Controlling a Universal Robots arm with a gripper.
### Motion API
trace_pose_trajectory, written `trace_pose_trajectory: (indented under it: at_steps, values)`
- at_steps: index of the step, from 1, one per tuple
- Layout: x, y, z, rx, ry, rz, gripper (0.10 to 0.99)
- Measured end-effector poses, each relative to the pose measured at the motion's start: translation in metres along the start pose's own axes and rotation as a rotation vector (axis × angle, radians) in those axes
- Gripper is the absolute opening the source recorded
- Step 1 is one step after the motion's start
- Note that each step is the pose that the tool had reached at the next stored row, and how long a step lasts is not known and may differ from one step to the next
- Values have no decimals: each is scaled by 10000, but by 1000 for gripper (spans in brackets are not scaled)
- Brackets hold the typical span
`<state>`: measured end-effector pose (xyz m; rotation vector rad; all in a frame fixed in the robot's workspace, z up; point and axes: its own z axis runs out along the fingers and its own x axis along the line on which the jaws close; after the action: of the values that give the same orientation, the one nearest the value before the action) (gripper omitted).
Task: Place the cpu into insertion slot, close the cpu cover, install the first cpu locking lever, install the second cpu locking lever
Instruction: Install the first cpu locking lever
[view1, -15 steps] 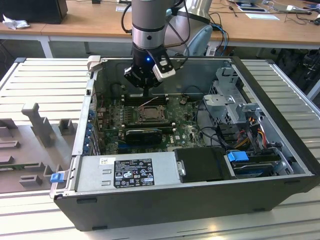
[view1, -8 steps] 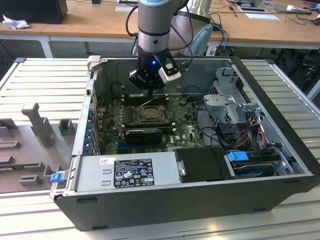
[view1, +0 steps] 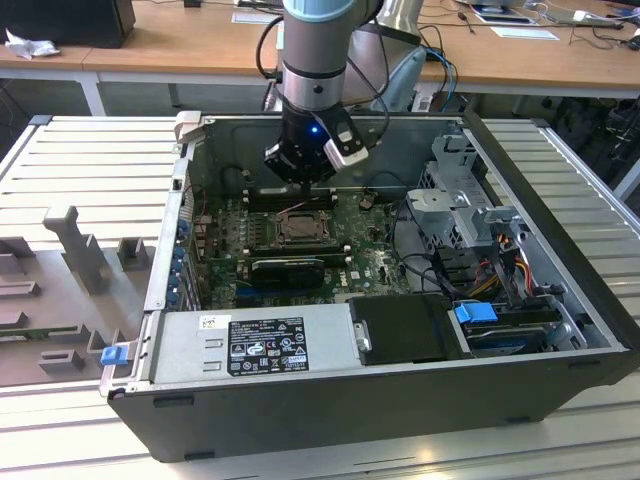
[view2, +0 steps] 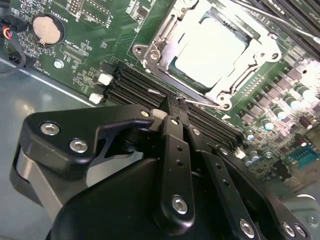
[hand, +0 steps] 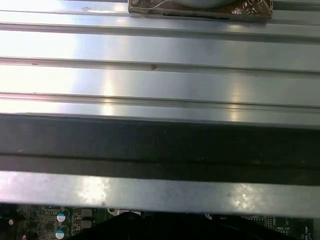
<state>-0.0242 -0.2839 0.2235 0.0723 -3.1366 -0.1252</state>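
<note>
Open computer case (view1: 560, 330) on a ribbed metal table (view1: 90, 160). White-on-black label on the power supply (view1: 255, 343) along the case's near edge; its print is too small to make out. Motherboard (view1: 230, 262) on the case floor, partly hidden by the arm. Cpu (view2: 210, 50), silver-grey top up, seated in the socket at the board's centre, the cpu cover (view2: 165, 35) lying closed around it. A thin wire lever (view2: 202, 104) runs along the socket's edge; whether it is latched cannot be told. Arm vertical over the far part of the case. Gripper (view2: 174, 112) fingers pressed together, empty, tips just beside the lever, above the memory slots (view2: 130, 82). Coin battery (view2: 48, 28) near the board's edge.
</note>
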Motion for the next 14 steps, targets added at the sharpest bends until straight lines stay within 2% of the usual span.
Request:
trace_pose_trajectory:
  at_steps: [2,4,8,14]
  values:
    - [-27,-3,26,0,3,-56,106]
    - [-65,-9,84,1,11,-151,106]
    - [-84,-13,140,17,17,-216,106]
    - [-90,-16,175,179,27,-219,106]
